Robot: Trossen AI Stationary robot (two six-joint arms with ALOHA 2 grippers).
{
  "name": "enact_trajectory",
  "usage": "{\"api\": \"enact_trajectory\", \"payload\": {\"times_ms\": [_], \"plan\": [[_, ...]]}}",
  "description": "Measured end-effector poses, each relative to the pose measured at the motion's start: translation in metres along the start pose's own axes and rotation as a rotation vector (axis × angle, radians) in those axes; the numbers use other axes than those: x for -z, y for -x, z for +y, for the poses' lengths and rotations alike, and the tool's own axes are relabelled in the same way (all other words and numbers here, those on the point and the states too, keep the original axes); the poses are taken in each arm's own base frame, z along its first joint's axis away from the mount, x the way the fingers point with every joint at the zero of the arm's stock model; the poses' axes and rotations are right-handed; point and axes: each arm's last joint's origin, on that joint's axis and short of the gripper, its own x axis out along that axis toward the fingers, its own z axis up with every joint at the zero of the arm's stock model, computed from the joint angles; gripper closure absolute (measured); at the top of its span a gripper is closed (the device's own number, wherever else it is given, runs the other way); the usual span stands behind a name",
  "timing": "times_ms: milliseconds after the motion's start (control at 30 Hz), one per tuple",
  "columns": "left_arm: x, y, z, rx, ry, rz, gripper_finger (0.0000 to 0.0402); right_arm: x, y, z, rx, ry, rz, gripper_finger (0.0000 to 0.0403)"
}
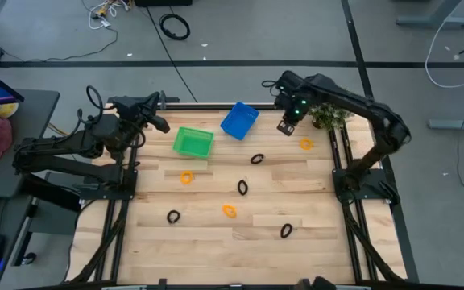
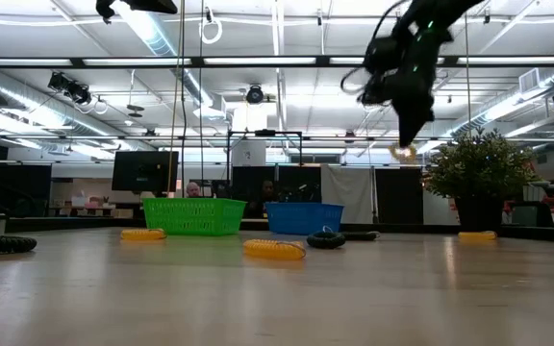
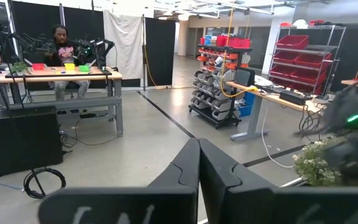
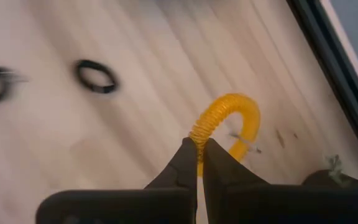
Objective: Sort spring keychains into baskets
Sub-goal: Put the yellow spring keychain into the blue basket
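The left gripper (image 1: 161, 123) waits clenched and empty, raised over the table's far left corner. Just to its right on the pale wooden table (image 1: 216, 234) sits the bright green square plastic basket (image 1: 192, 142), and beside that the bright blue square plastic basket (image 1: 239, 120), tilted at an angle. Across the open wood lie the loose coiled spring keychains: an orange one (image 1: 186, 177) below the green basket, a black one (image 1: 173, 216), another orange (image 1: 229, 211), then three black ones (image 1: 242, 188) (image 1: 257, 159) (image 1: 287, 230), and an orange one (image 1: 306, 144) near the right edge.

Farther right, the right gripper (image 4: 197, 152) is clamped on a small orange coiled keychain (image 4: 225, 124), pinching only one side of the loop while the rest arcs free beyond the tips. In the low view it hangs high above the table (image 2: 404, 151), near the potted green plant (image 2: 479, 178).

The step in hand looks like carrying this ring to a basket. With such a thin grip on a springy coil, the travel should be smooth, without jerks. Which basket takes orange cannot be told; both look empty from above. Centre the tips over the chosen basket, lower them inside its walls, and only then release, so the ring cannot bounce out.
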Motion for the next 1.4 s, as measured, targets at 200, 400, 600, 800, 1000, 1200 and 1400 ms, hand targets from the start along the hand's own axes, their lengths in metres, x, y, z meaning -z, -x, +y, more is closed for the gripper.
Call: {"api": "enact_trajectory", "payload": {"times_ms": [200,400,600,800,1000,1200,1400], "plan": [[0.0,0.0,0.0,0.0,0.0,0.0,0.0396,0.027,0.042,0.024,-0.039,0.057,-0.076,0.0403],[0.0,0.0,0.0,0.0,0.001,0.0,0.0397,0.038,0.061,0.035,-0.043,0.096,-0.164,0.0403],[0.0,0.0,0.0,0.0,0.001,0.0,0.0396,0.022,0.058,0.039,-0.047,0.088,-0.259,0.0403],[0.0,0.0,0.0,0.0,0.002,0.0,0.0396,-0.02,0.06,0.045,-0.079,0.078,-0.272,0.0403],[0.0,0.0,0.0,0.0,0.002,0.0,0.0396,-0.071,0.059,0.046,-0.057,0.121,-0.229,0.0403],[0.0,0.0,0.0,0.0,0.002,0.0,0.0396,-0.104,0.042,0.043,0.006,0.114,-0.146,0.0403],[0.0,0.0,0.0,0.0,0.001,0.0,0.0396,-0.127,0.021,0.045,0.0,0.114,-0.134,0.0403]]}}
